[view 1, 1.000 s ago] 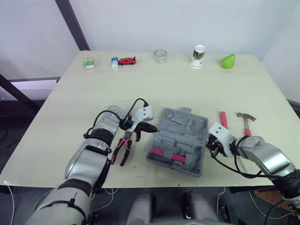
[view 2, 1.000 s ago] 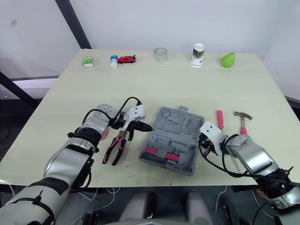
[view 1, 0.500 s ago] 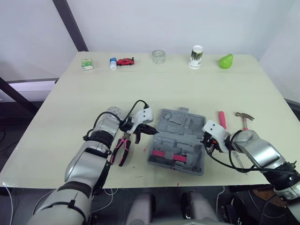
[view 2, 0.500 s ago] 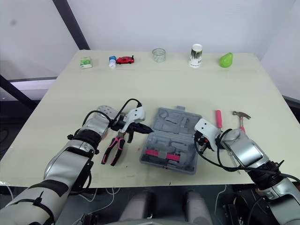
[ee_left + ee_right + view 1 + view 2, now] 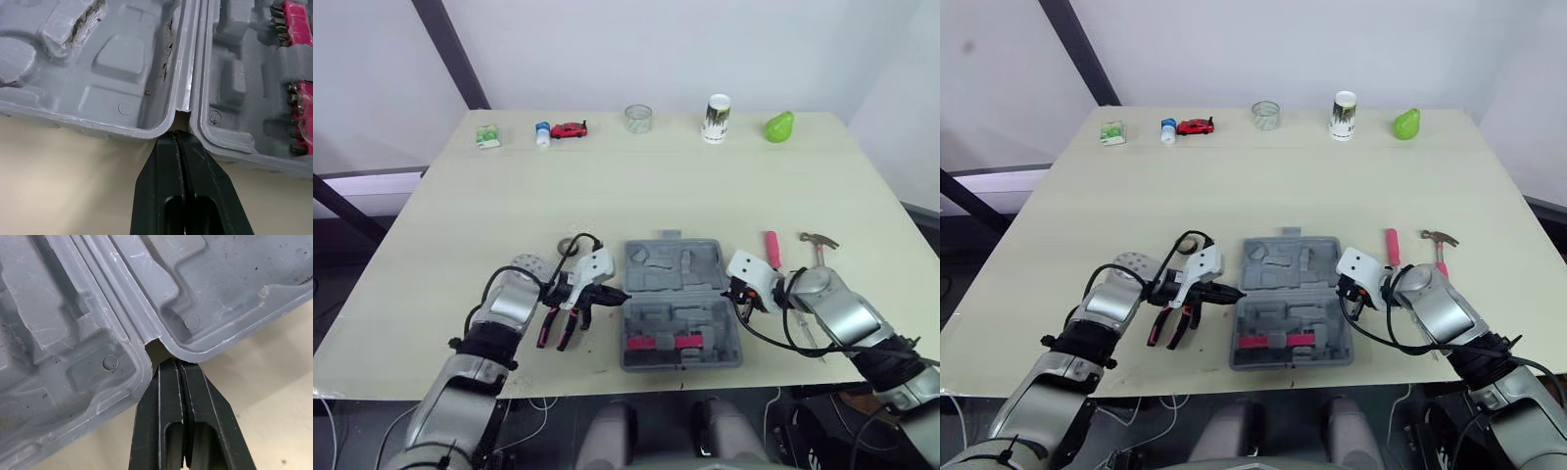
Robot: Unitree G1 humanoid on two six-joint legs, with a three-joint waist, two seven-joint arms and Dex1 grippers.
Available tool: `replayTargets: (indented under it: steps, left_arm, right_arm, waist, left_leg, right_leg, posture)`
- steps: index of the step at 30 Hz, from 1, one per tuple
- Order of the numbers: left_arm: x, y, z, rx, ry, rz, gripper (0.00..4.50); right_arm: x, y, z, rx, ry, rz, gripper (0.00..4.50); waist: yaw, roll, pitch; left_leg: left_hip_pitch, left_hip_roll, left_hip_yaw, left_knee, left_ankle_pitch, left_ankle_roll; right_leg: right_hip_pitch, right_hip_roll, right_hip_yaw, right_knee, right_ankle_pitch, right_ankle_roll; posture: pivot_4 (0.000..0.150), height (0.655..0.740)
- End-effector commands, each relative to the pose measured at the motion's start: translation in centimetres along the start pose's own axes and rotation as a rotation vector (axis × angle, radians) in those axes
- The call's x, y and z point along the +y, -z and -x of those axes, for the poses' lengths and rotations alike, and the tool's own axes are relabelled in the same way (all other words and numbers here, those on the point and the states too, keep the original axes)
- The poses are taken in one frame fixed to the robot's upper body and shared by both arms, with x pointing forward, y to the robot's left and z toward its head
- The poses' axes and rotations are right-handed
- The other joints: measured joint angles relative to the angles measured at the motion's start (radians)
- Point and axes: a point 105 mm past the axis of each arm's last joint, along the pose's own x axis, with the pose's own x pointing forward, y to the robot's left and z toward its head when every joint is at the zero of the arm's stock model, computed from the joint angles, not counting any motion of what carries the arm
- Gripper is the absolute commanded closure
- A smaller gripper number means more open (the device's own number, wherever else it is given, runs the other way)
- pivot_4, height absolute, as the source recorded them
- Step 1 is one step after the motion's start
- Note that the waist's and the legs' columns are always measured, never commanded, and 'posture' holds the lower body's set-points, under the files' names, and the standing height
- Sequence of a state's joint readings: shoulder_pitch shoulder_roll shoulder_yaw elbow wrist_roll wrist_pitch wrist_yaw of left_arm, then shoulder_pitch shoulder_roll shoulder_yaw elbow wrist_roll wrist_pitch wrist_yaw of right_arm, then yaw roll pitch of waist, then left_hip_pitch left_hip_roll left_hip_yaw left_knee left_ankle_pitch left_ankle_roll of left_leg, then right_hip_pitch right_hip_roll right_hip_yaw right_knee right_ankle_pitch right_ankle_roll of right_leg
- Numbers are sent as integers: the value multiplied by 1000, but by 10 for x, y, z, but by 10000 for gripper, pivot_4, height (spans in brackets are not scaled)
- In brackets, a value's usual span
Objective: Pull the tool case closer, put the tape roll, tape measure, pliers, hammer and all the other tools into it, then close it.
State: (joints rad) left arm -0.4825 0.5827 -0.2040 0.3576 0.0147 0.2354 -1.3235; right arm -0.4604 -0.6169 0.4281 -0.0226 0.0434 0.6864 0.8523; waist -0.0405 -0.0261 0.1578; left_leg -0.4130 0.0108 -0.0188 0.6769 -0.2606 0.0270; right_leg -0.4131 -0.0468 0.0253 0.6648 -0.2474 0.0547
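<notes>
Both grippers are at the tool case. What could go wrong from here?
1. The left gripper and right gripper are shut, with their tips only set into the tool case's hinge notches rather than clamping it. Uneven force may twist it or let it slip.
2. The case's near edge sits close to the front edge of the table, so more pulling might overhang it.
3. The pliers lie beside the left gripper and could get swept along.

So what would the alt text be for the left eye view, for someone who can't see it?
An open grey case lies near the front of a pale table, with the shut left gripper at its left edge and the shut right gripper at its right edge. Pliers lie left of the case, a hammer to its right.
</notes>
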Motion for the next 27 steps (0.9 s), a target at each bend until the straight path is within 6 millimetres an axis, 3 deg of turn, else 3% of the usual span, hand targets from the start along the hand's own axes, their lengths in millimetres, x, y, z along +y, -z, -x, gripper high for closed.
replayTargets:
  steps: [1,15,27]
  left_arm:
    - [-7,-9,3,-37,-8,-24,44489]
    - [-26,-3,-5,-42,10,-5,44489]
    - [-26,-10,-10,-56,18,-18,44489]
  right_arm:
    - [20,-17,-6,-60,-76,58,45000]
    - [26,-4,2,-40,-71,52,45000]
    - [26,3,9,-28,-46,33,45000]
  waist:
    - [1,0,0]
    - [11,0,0]
    - [30,0,0]
  left_leg:
    - [0,0,0,0,0,0]
    - [0,-1,0,0,0,0]
    - [0,-1,0,0,0,0]
  right_leg:
    - [0,0,0,0,0,0]
    - [0,-1,-1,-1,0,0]
    - [1,-2,-1,-1,0,0]
  posture:
    - [1500,7400]
    - [1500,7400]
    - [1500,7400]
